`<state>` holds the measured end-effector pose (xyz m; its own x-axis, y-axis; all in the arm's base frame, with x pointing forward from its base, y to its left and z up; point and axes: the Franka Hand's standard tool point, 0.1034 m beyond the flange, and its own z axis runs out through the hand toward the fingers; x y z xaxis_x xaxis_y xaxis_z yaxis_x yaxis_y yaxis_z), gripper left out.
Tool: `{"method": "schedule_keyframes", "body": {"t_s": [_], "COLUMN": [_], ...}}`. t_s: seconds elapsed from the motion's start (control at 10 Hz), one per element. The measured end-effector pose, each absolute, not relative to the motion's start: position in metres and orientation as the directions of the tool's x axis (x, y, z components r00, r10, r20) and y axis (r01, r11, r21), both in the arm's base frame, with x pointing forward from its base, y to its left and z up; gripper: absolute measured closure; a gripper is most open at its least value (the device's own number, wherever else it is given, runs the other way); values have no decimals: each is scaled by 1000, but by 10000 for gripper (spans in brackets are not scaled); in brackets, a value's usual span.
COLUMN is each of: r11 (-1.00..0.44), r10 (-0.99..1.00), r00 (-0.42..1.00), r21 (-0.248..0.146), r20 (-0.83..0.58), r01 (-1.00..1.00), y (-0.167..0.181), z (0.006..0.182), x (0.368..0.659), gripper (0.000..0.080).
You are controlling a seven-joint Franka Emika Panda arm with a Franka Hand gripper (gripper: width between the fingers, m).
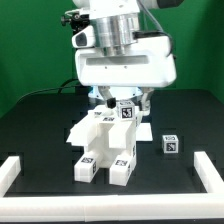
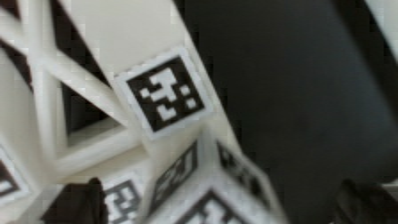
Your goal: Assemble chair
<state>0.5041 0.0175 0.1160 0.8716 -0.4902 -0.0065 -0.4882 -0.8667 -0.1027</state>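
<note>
**Item:** chair [image 1: 100,140], white plastic, partly joined. It stands mid-way across the black table [image 1: 40,125], directly beneath the gripper [image 1: 123,103].

**Markings:** square black-and-white pattern tags only. One sits on the top piece by the gripper, and two on the low front blocks. In the exterior view the patterns are too small to decipher. In the wrist view one tag [image 2: 169,93] shows large but blurred, and others are cut off at the picture's edge.

**Orientation:** the long axis runs from the raised end under the gripper down toward the front and the exterior view's left. The low blocky end is nearest the camera.

**Loose cube** [image 1: 170,146]: white, tagged, on the table to the exterior view's right of the chair and apart from it.

**Gripper:** the fingers [image 2: 79,203] are spread apart, dark and blurred, straddling a white tagged block on top of the chair. Whether they touch it cannot be made out.

**Hidden or cut off:** the arm [image 1: 125,50] covers the chair's rear and runs out of the top of the picture. The white border rails [image 1: 12,172] are cropped at the sides.
</note>
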Motion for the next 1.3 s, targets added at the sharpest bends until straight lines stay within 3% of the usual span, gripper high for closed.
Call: {"method": "schedule_keyframes", "body": {"t_s": [0.2,0.5,0.8,1.0,1.3], "r11": [-917,-998,-997,-978,-884], "r10": [-388,-23,-53,-203,-465], "r00": [921,997,996,977,884], "r21": [-102,-55,-57,-68,-86], "r20": [6,70,68,59,55], "r01": [-386,-19,-49,-199,-459], "y": [15,13,13,13,12], "z": [116,115,115,115,114], "x": [504,510,510,510,511], "gripper": [150,150,179,520,516]}}
